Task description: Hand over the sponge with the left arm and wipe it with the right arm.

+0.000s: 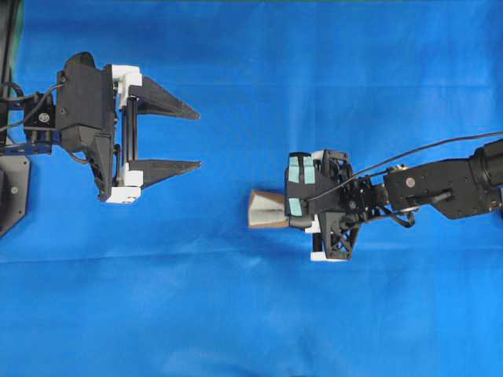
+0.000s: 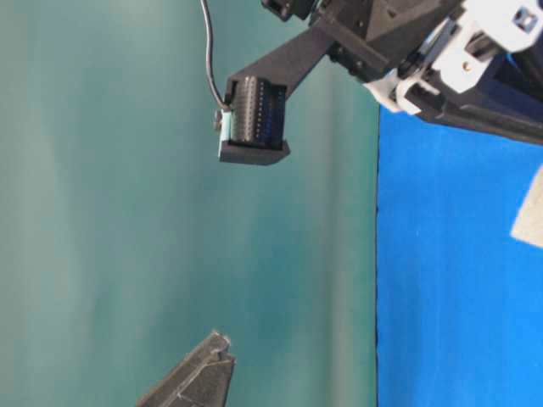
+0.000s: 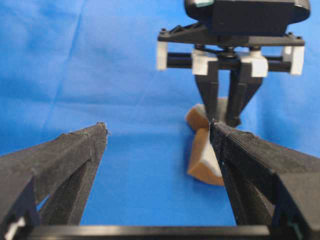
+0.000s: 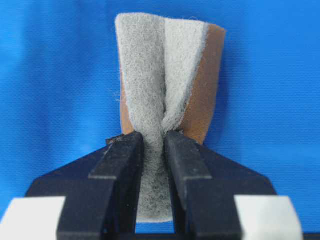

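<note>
Right arm's black, teal-patched gripper (image 4: 154,145) pinches the small grey-white fibrous sponge with orange-brown backing (image 4: 165,75), folding it between narrow jaws above the blue cloth-covered counter (image 1: 236,314), near its middle. Left arm's black pointed-finger gripper (image 1: 196,139) stands wide, empty, well apart toward the counter's left edge.

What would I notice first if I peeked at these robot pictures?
First, the right gripper pinching the sponge so hard that it folds in the middle, just above the blue cloth. Then, across from it, the left gripper with its two pointed black fingers spread wide and empty.
</note>
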You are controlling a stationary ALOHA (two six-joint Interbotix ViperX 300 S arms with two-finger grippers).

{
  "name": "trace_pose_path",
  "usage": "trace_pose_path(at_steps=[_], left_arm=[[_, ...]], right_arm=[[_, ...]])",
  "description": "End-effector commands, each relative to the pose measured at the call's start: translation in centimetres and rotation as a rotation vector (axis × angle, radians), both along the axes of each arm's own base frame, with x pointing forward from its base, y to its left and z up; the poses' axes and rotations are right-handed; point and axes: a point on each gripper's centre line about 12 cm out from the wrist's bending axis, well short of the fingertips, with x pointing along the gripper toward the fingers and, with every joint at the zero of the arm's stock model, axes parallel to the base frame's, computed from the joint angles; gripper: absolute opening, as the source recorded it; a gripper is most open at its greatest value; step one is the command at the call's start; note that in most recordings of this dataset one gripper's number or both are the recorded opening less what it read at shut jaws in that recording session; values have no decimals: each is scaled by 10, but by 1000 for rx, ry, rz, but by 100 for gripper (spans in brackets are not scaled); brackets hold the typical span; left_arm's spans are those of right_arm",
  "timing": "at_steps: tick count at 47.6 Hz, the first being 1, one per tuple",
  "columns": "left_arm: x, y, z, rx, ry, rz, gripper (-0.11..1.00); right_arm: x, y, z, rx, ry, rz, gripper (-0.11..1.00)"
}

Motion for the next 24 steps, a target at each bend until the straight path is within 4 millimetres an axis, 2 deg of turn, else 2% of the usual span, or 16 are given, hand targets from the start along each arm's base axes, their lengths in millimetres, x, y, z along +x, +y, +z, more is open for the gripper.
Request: trace_pose_path(at_steps=[1,6,11,24], left_arm=[[-1,0,1,2,-8,1,81],[0,0,1,2,-6,1,81],[0,0,0,3,-4,1,81],[-1,0,0,2,-5,1,81]], right_arm=[[4,14,12,12,-36,27,22],[4,9,12,2,-35,25,22],[5,-7,11,-16,-32,0,22],[2,-79,9,-109,5,-101,22]])
